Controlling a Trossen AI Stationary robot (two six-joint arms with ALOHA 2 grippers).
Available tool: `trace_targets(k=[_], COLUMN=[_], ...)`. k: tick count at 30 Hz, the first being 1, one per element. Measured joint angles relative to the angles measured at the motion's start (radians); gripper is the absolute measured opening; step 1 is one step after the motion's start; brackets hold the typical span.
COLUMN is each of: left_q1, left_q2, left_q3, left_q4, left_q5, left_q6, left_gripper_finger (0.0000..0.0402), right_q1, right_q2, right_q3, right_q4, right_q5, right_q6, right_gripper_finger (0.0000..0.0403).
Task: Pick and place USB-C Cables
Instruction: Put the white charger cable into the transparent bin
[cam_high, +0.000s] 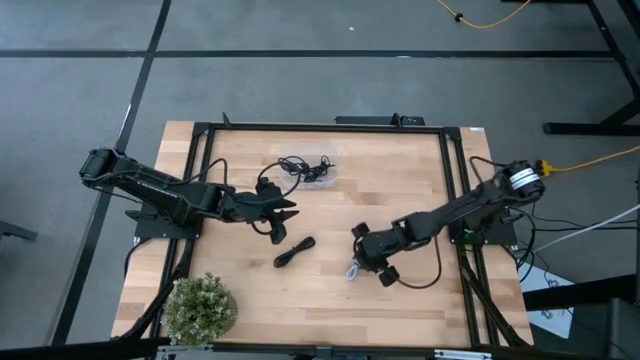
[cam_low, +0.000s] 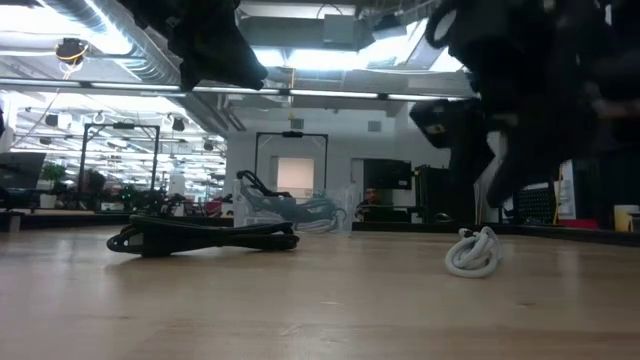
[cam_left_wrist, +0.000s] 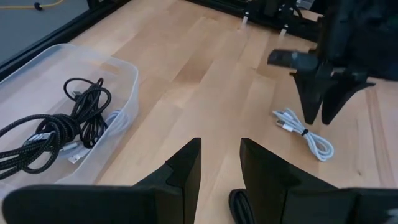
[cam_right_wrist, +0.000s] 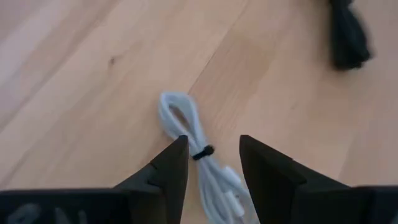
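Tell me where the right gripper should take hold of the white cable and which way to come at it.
Grip the white cable at its middle, by the dark tie that binds the strands, coming straight down. It lies flat on the table, and the right gripper hangs above with fingers open astride that waist.

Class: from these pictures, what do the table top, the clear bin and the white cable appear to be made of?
Table top: pale wood, matt, with visible plank grain.
Clear bin: likely plastic, see-through walls.
White cable: smooth, probably plastic-jacketed, with a dark tie.
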Motion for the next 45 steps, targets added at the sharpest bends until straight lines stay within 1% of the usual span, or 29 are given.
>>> trace_targets(k=[8,12,14,17,18,21,23,24,26,29,30,31,32,33,37,41,43,45], left_q1=[0.001,0.001,0.001,0.001,0.001,0.001,0.001,0.001,0.001,0.001,0.001,0.001,0.001,0.001,0.001,0.001,0.001,0.001], left_q2=[0.0,0.0,0.0,0.0,0.0,0.0,0.0,0.0,0.0,0.0,0.0,0.0,0.0,0.0,0.0,0.0,0.0,0.0], left_q3=[0.0,0.0,0.0,0.0,0.0,0.0,0.0,0.0,0.0,0.0,0.0,0.0,0.0,0.0,0.0,0.0,0.0,0.0], left_q4=[0.0,0.0,0.0,0.0,0.0,-0.001,0.0,-0.001,0.0,0.0,0.0,0.0,-0.001,-0.001,-0.001,-0.002,-0.004,-0.009], left_q5=[-0.007,-0.007,-0.007,-0.007,-0.007,-0.007,-0.007,-0.007,-0.007,-0.007,-0.007,-0.007,-0.007,-0.007,-0.007,-0.007,-0.007,-0.007], left_q6=[0.0,0.0,0.0,0.001,0.001,0.001,0.001,0.001,0.001,0.001,0.001,0.001,0.002,0.006,0.008,0.008,0.008,0.009], left_gripper_finger=[0.0105,0.0105,0.0105,0.0105,0.0105,0.0105,0.0105,0.0105,0.0105,0.0105,0.0105,0.0105,0.0105,0.0105,0.0105,0.0105,0.0105,0.0105], right_q1=[0.0,0.001,0.001,0.001,-0.001,-0.003,-0.005,-0.006,-0.011,-0.044,-0.061,-0.082,-0.106,-0.132,-0.266,-0.414,-0.486,-0.559], right_q2=[0.12,0.15,0.15,0.138,0.134,0.12,0.107,0.104,0.102,0.095,0.094,0.094,0.096,0.096,0.093,0.094,0.094,0.094], right_q3=[0.0,0.004,0.005,0.009,0.013,0.054,0.089,0.102,0.132,0.191,0.208,0.224,0.243,0.264,0.329,0.368,0.387,0.416], right_q4=[0.001,0.012,0.016,0.002,-0.008,-0.01,0.004,0.003,0.011,0.049,0.054,0.053,0.053,0.054,0.088,0.209,0.267,0.289], right_q5=[0.015,0.063,0.091,0.173,0.209,0.381,0.523,0.609,0.825,1.198,1.284,1.328,1.336,1.318,1.111,0.977,0.84,0.651], right_q6=[-0.004,0.038,0.087,0.133,0.138,0.123,0.064,0.036,-0.013,-0.091,-0.115,-0.141,-0.161,-0.167,-0.191,-0.268,-0.296,-0.285], right_gripper_finger=[0.0149,0.0141,0.0118,0.0053,0.004,0.004,0.004,0.004,0.004,0.004,0.004,0.004,0.004,0.004,0.004,0.004,0.004,0.004])
